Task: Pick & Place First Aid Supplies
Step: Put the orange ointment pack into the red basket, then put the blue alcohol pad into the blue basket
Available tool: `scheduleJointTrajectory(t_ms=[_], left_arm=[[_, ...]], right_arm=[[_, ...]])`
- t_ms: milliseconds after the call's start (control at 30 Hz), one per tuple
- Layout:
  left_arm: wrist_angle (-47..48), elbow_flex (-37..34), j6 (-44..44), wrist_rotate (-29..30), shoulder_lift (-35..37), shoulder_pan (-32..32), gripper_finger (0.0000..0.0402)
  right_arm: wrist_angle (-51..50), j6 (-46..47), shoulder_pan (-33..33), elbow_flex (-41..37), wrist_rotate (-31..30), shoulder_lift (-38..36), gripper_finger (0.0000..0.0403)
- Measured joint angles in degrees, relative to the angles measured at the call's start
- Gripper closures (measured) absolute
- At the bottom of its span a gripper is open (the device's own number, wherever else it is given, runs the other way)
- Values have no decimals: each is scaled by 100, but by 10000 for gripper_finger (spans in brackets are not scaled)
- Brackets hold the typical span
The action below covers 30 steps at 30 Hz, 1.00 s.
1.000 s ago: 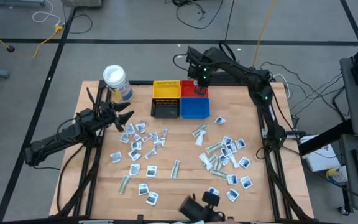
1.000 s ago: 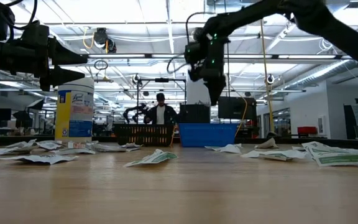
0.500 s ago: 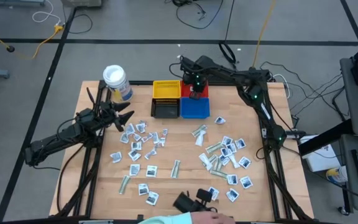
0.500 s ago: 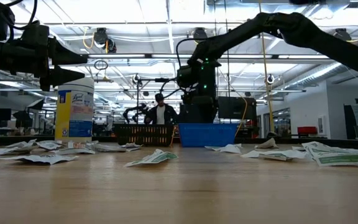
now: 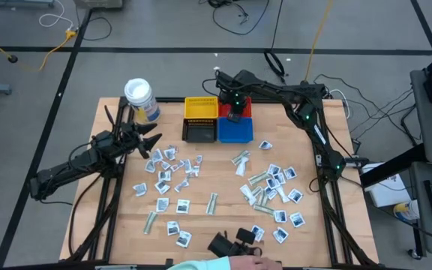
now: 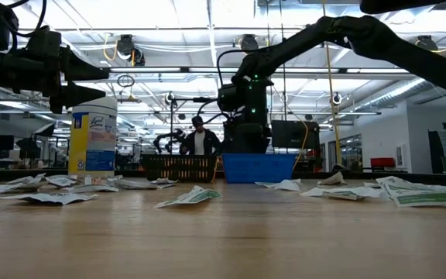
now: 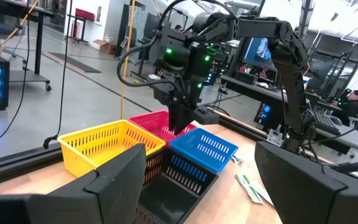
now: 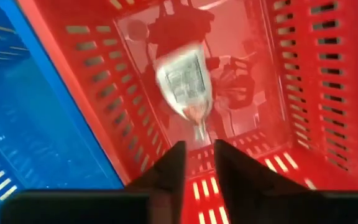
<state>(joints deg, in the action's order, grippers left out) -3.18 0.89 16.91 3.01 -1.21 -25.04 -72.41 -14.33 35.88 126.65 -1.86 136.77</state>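
Note:
Over the red bin (image 5: 247, 111) at the table's far middle, my right gripper (image 5: 235, 105) points straight down into it, its fingers (image 8: 166, 168) a little apart. Just beyond the fingertips, a silvery first aid packet (image 8: 182, 78) shows blurred inside the red bin (image 8: 303, 93). More first aid supplies lie scattered flat on the table in a left cluster (image 5: 167, 169) and a right cluster (image 5: 272, 187). At the table's left my left gripper (image 5: 152, 142) waits level and open, holding nothing (image 7: 197, 186).
Yellow (image 5: 200, 109), black (image 5: 199, 132) and blue (image 5: 235, 131) bins stand beside the red one. A white-lidded jar (image 5: 139, 97) stands at the far left. A person's hand with a dark object (image 5: 231, 244) reaches in at the near edge.
My right gripper has come down from above the bins into the red bin, shifting slightly toward the table's left, and has stayed low over the last half second. A person's sleeve has come in at the near edge.

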Motion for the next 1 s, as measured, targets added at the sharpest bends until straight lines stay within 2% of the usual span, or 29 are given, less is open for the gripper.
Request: scheduleJointTrajectory(t_ms=[167,333,500,733,867,1000], left_arm=[[0,0,-2,0,-2,0,96],[0,0,-2,0,-2,2,96],[0,-1,-1,0,-2,2,96],[0,0,0,0,-2,2,96],[0,-1,-1,0,-2,2,96],[0,-1,-2,0,-2,2,96]], right_arm=[[21,-6,0,-2,-295,0,224],[19,-19,0,-2,-284,0,182],[12,-21,0,-9,-285,-136,175],[-301,439,4,-4,-252,-916,188],[-824,1072,2,-4,-246,-1309,190],[-1242,2134,-18,-7,-244,-1603,190]])
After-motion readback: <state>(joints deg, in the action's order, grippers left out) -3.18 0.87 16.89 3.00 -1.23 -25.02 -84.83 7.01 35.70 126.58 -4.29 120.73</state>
